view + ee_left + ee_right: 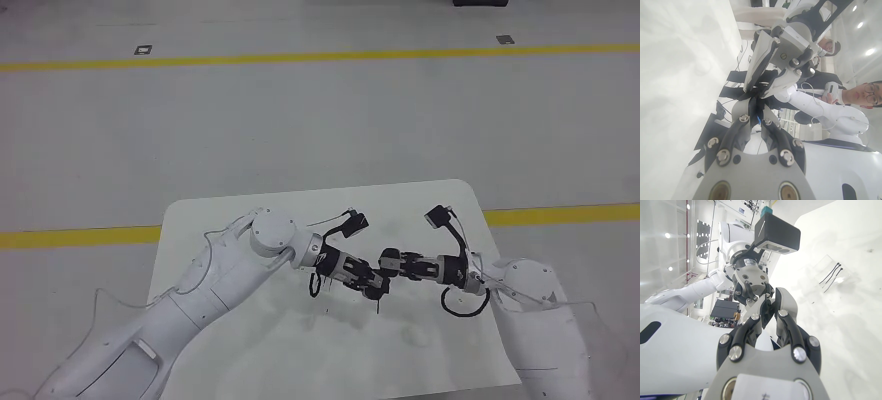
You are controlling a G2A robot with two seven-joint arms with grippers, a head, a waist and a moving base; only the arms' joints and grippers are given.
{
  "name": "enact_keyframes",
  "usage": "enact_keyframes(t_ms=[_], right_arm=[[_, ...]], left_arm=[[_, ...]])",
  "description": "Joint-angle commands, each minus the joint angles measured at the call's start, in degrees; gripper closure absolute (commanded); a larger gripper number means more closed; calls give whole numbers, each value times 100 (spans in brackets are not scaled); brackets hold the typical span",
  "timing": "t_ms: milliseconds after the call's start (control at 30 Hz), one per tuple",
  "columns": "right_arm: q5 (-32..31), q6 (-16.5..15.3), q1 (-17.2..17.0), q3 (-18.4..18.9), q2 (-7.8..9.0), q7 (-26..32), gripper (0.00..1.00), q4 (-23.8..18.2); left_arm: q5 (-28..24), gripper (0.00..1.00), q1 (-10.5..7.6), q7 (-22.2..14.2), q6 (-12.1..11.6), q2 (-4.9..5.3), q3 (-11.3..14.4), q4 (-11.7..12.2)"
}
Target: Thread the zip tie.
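— Where's the zip tie [378, 300]?
— Above the middle of the table [400, 205]. It's a thin dark strand poking out under the left gripper [755, 100], whose fingers are pinched together on it.
— And the right gripper [771, 304]?
— Tip to tip with the left, fingers closed too (whether they have any of the tie, I cannot tell).
— Anything else?
— Three spare ties [831, 277], side by side in a clear tray [851, 277] on the table, well apart from the grippers.
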Motion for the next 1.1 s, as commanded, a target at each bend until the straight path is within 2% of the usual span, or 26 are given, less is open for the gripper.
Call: enact_keyframes(t_ms=[0,867,900,967,1067], right_arm=[[8,0,3,9,4,-5,100,4],[-52,0,36,-38,52,-117,100,25],[-57,0,38,-43,55,-116,100,26],[-56,0,40,-48,59,-119,100,30],[-41,0,37,-51,63,-127,100,36]], left_arm=[[-3,100,-6,6,-3,2,1,11],[-55,100,-43,23,2,15,55,41],[-54,97,-44,28,3,17,55,40],[-55,78,-45,32,6,20,55,35],[-59,68,-45,38,9,23,56,31]])
